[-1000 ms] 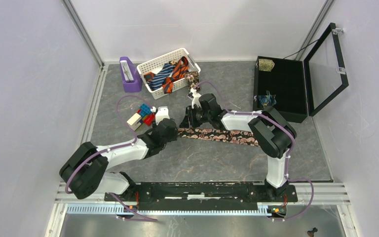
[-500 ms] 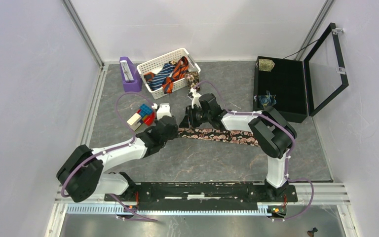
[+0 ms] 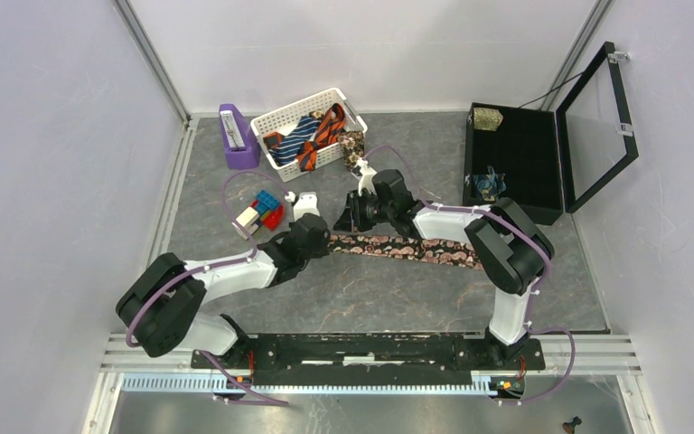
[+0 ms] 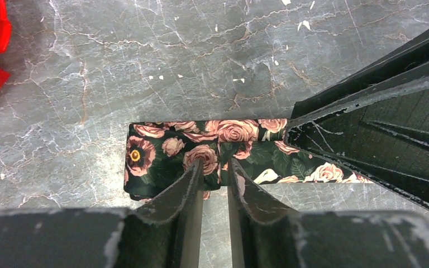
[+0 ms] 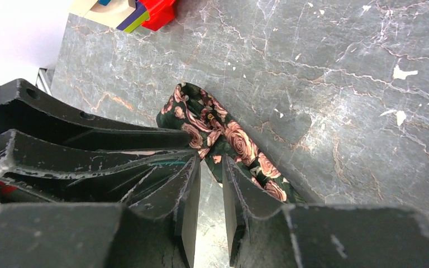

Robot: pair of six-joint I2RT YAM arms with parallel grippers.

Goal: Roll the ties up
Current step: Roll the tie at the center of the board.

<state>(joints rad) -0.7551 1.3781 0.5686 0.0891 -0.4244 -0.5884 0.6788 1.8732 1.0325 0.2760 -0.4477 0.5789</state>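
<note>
Stretching across the middle of the grey marbled desk (image 3: 370, 298), the floral tie (image 3: 398, 246) lies flat, with its left end folded over. An open black case (image 3: 515, 163) sits at the far right corner and holds two small rolled ties, well apart from each other. A white basket (image 3: 280, 122) against the far edge carries the striped ties (image 3: 312, 136). Both grippers meet at the folded end. The left gripper (image 4: 215, 167) has its jaws drawn nearly together, pinching the near edge of the fold. The right gripper (image 5: 209, 164) likewise shows only a narrow gap, with nothing between its fingertips. The toy blocks (image 3: 260, 210) sit just beyond the left arm.
</note>
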